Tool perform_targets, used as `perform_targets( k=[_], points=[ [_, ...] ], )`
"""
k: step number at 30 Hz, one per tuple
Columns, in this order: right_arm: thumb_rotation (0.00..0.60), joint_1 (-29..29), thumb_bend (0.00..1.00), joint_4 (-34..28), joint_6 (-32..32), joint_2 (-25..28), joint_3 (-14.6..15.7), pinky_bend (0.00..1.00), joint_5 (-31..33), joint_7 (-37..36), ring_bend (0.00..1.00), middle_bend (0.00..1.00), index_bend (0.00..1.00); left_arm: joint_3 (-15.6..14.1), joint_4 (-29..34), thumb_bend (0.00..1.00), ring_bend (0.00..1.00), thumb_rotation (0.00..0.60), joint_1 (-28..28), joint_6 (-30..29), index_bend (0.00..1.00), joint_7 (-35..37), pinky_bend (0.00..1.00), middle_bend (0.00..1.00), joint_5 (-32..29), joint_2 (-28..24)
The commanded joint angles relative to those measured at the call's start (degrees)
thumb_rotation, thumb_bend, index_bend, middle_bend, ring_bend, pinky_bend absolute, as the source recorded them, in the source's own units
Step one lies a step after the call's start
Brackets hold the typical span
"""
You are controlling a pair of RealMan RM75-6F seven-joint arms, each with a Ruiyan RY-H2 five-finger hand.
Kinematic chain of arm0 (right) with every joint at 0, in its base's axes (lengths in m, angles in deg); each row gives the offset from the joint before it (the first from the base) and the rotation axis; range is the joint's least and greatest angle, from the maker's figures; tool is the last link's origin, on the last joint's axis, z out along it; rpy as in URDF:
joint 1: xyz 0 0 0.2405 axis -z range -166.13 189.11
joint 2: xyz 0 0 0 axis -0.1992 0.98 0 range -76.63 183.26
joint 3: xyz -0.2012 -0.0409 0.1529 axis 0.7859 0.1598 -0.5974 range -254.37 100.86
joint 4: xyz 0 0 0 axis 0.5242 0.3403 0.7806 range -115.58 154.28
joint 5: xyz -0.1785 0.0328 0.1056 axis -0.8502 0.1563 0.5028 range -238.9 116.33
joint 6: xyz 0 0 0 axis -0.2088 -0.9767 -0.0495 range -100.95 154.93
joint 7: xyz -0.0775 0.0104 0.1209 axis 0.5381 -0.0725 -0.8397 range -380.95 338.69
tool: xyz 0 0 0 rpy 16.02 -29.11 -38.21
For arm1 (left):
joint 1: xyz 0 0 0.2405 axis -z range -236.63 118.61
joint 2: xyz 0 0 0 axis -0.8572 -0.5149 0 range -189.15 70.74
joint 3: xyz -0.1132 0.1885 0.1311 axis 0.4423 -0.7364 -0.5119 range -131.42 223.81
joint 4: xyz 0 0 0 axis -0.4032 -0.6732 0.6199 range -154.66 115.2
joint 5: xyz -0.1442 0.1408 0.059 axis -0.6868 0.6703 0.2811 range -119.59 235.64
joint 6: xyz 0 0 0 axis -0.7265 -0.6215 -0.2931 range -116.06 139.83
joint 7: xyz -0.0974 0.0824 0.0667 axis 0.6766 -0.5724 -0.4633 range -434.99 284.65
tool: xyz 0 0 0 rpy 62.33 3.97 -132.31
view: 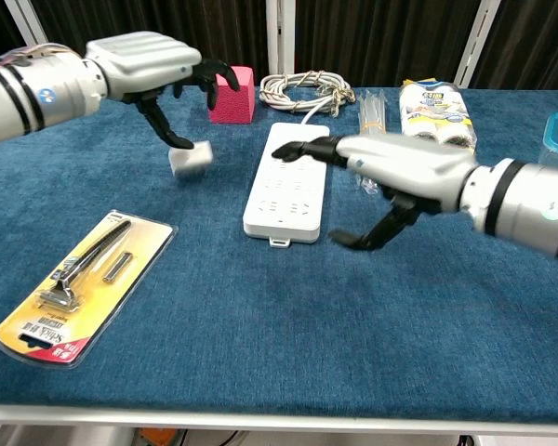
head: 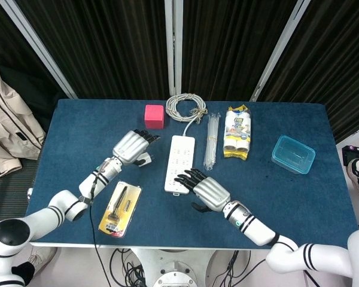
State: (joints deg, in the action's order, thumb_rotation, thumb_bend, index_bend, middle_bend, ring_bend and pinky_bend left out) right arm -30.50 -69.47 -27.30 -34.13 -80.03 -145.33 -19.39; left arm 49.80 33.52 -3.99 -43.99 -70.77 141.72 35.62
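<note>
Near the front edge of the counter (view: 279, 372) lies a razor pack (view: 73, 283). Mid-counter, the right hand (view: 405, 172) hovers over the power strip (view: 284, 181), fingers spread, grasping nothing. The white plug (view: 190, 157) rests left of the strip under the left hand (view: 144, 65), whose fingers are released. The plug looks just set down; next calls for withdrawing the left hand.

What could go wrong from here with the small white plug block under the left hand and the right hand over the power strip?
1. The left hand, fingers spread, has its thumb at the small white plug block; lifting off could nudge it toward the pink cube.
2. The right hand hovers over the white power strip; a low sweep could shove it into the clear bundle of straws.
</note>
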Motion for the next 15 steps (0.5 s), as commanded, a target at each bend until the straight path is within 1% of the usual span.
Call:
perform_targets(
  k=[1, 5, 8, 11, 15],
  points=[
    [0.600, 3.35, 0.33, -4.17, -5.23, 6.20, 0.46, 0.00, -1.53, 0.84, 0.00, 0.07, 0.00, 1.46, 6.53, 0.14, 0.25, 0.600, -5.20, -4.72, 0.18, -2.22, 0.39, 0.33, -3.20, -4.64],
    [0.600, 7.65, 0.33, -7.72, -10.56, 13.64, 1.69, 0.00, -1.84, 1.42, 0.00, 0.07, 0.00, 1.76, 14.71, 0.13, 0.25, 0.600, -12.00, -10.64, 0.18, -3.78, 0.38, 0.33, -6.44, -10.82],
    [0.600, 11.63, 0.33, -9.54, -15.08, 18.71, 2.94, 0.00, -1.87, 1.18, 0.00, 0.07, 0.00, 1.20, 20.26, 0.13, 0.24, 0.600, -17.37, -14.68, 0.18, -6.06, 0.36, 0.32, -8.94, -15.76],
    [0.600, 15.80, 0.33, -10.82, -19.81, 22.66, 4.25, 0.00, -2.29, -0.66, 0.00, 0.07, 0.00, 0.18, 25.29, 0.13, 0.21, 0.600, -22.48, -18.38, 0.18, -9.50, 0.31, 0.30, -11.38, -20.36],
    [0.600, 21.07, 0.33, -11.07, -25.45, 25.51, 5.99, 0.00, -3.01, -2.56, 0.00, 0.08, 0.00, -1.36, 31.60, 0.13, 0.17, 0.600, -28.41, -22.68, 0.18, -12.48, 0.24, 0.26, -13.56, -24.98]
  ],
)
